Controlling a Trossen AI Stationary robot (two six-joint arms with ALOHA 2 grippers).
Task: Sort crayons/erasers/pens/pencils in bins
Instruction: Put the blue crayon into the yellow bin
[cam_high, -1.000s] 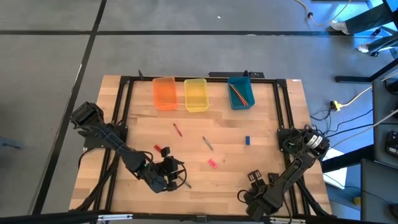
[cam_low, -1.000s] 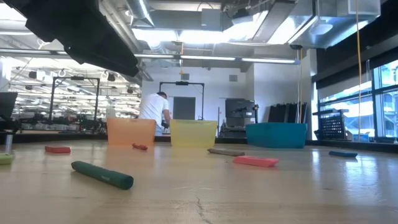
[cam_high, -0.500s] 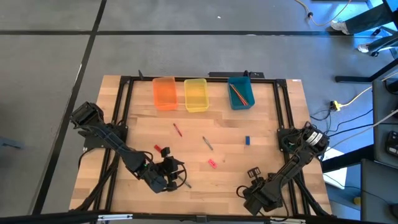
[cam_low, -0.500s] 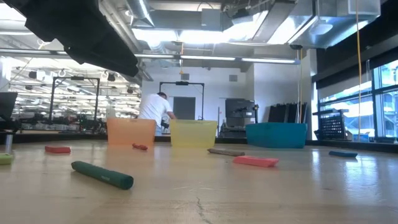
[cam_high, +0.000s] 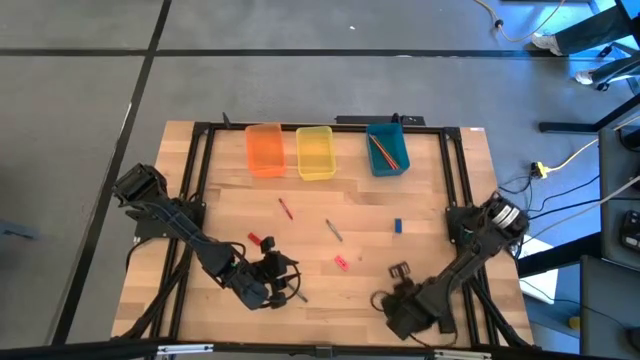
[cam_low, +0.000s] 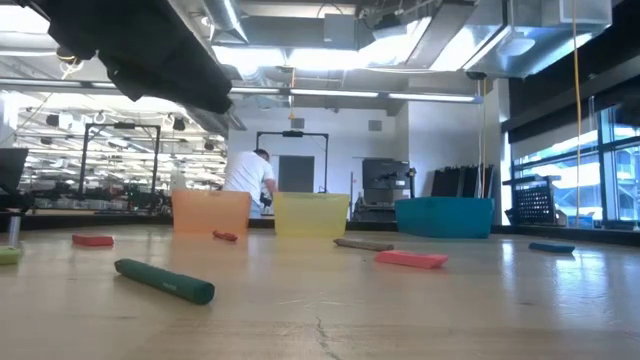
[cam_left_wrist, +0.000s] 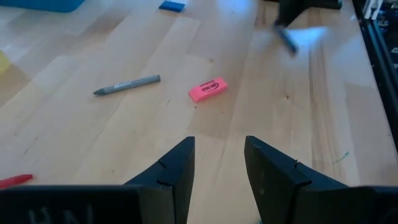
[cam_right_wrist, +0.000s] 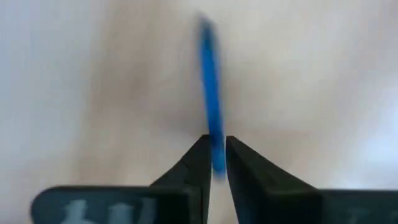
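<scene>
You are looking at ceiling ducts across the upper frame, ceiling lights (cam_low: 300, 60) glowing at upper centre, windows (cam_low: 620, 160) at right, a person (cam_low: 248, 182) standing mid-left.

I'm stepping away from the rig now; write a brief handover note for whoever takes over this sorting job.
Right gripper: shut on a blue pencil, near the table's front right.
Left gripper: open, empty, front left, beside the green crayon.
Done: pencils lie in the teal bin.
Orange bin and yellow bin look empty.
Left on the table: grey crayon, pink eraser, blue eraser, red eraser, a thin red stick.
</scene>
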